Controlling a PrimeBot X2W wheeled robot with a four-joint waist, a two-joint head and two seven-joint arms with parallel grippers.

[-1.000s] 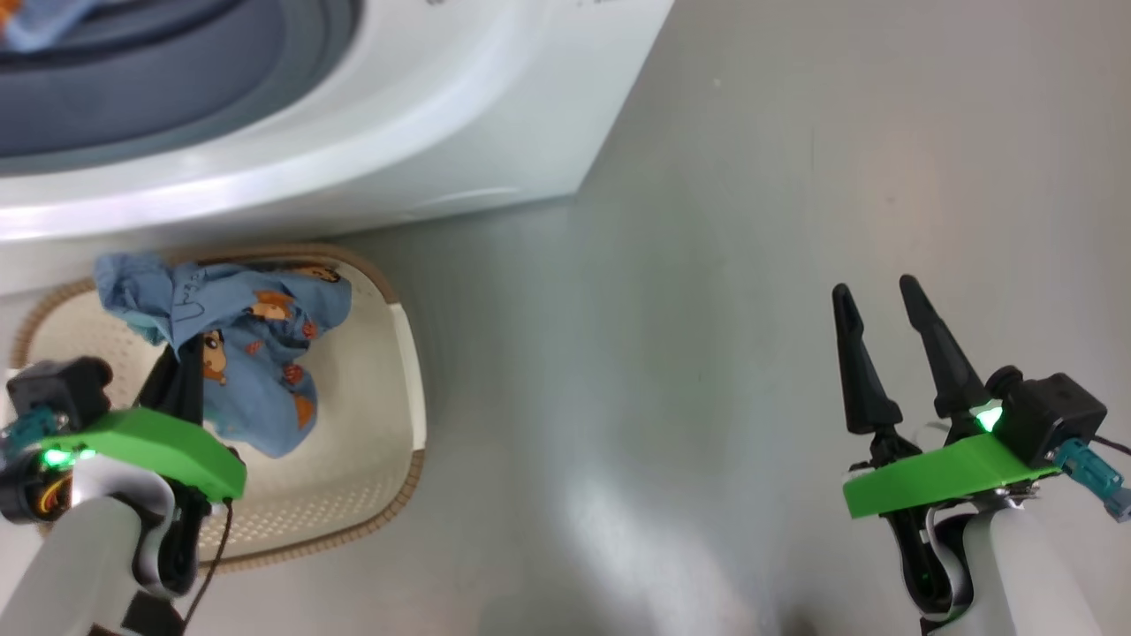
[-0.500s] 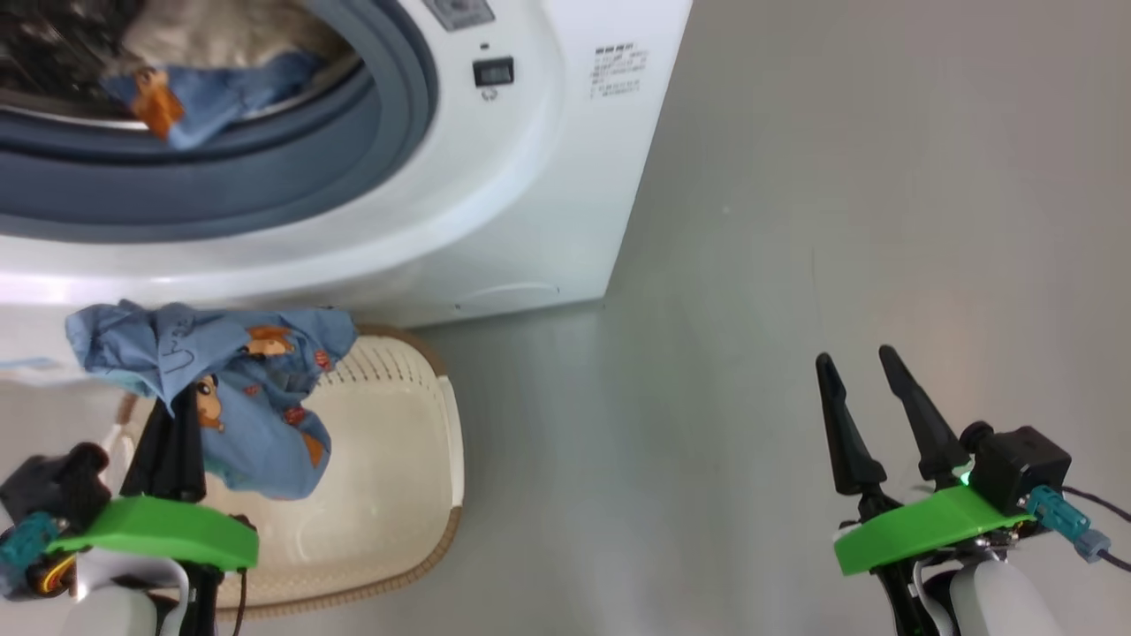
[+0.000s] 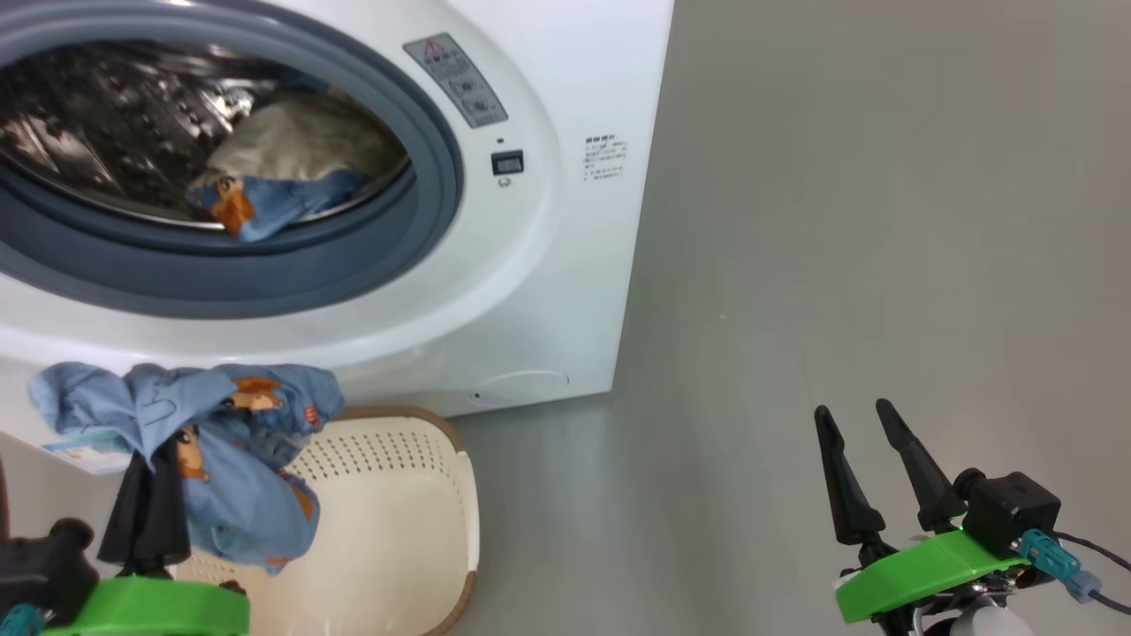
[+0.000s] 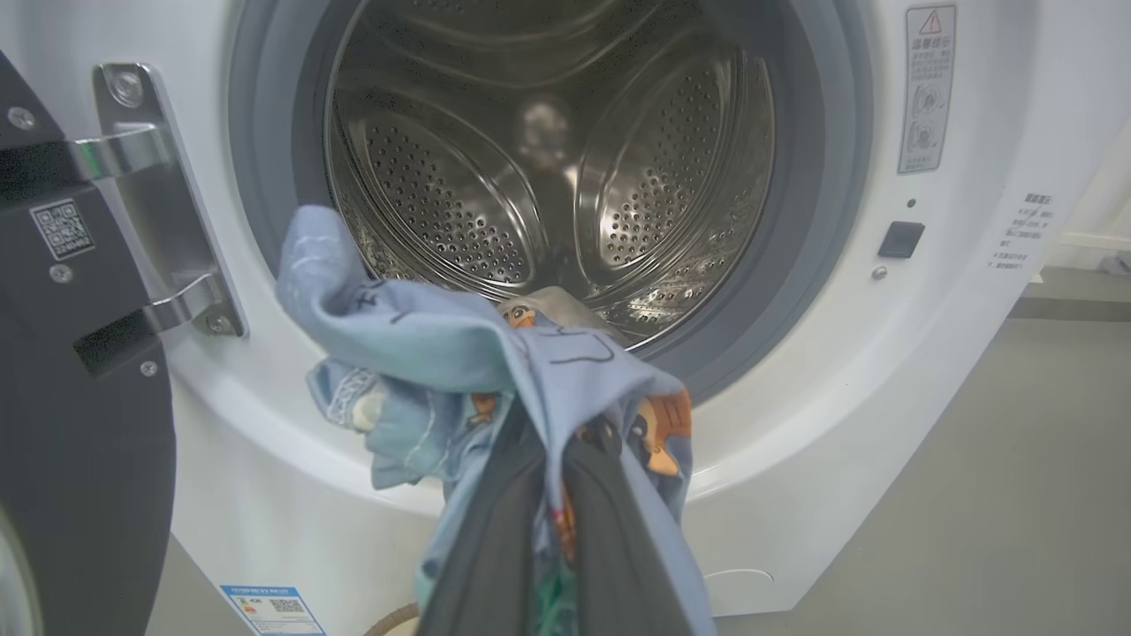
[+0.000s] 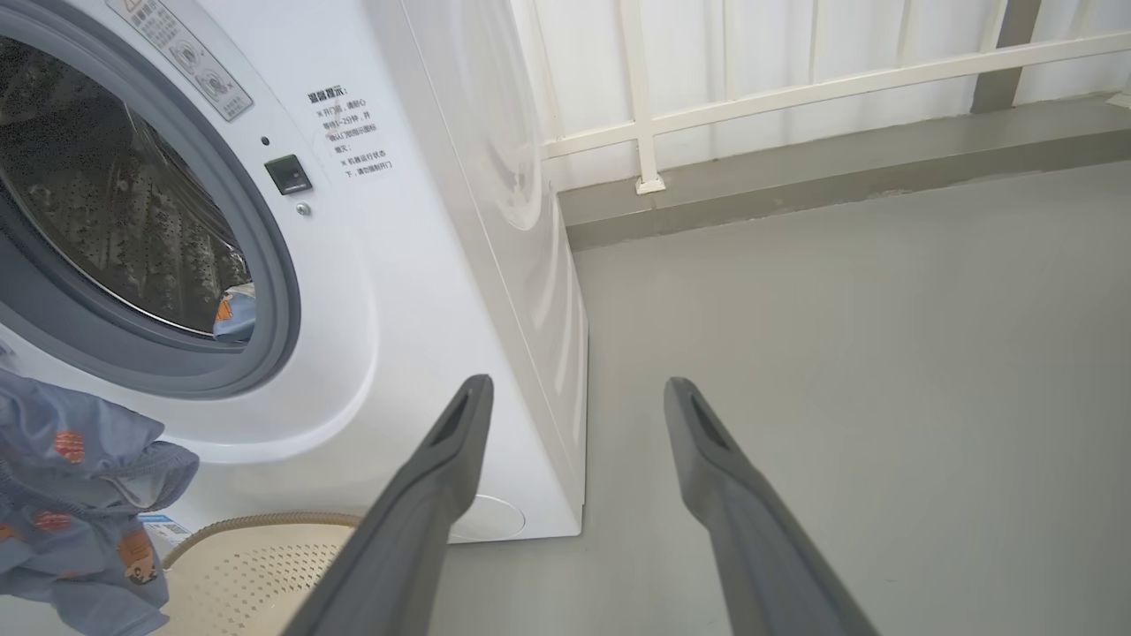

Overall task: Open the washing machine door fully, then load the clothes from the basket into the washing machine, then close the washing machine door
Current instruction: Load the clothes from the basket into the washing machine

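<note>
Clothes (image 3: 221, 468): piece raised from basket (image 3: 398, 459) toward washer (image 3: 548, 291) (camera tilted up too) | left gripper (image 3: 152, 495) clamped on it | right gripper (image 3: 853, 411) open, idle | next: load.

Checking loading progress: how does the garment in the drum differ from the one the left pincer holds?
The garment in the drum lies loose on the steel, touching no pincer; the held garment hangs bunched, clamped in the shut left pincer. The first sits behind the grey gasket; the second is outside, below the opening. Both are light blue with orange-brown cartoon prints.
</note>
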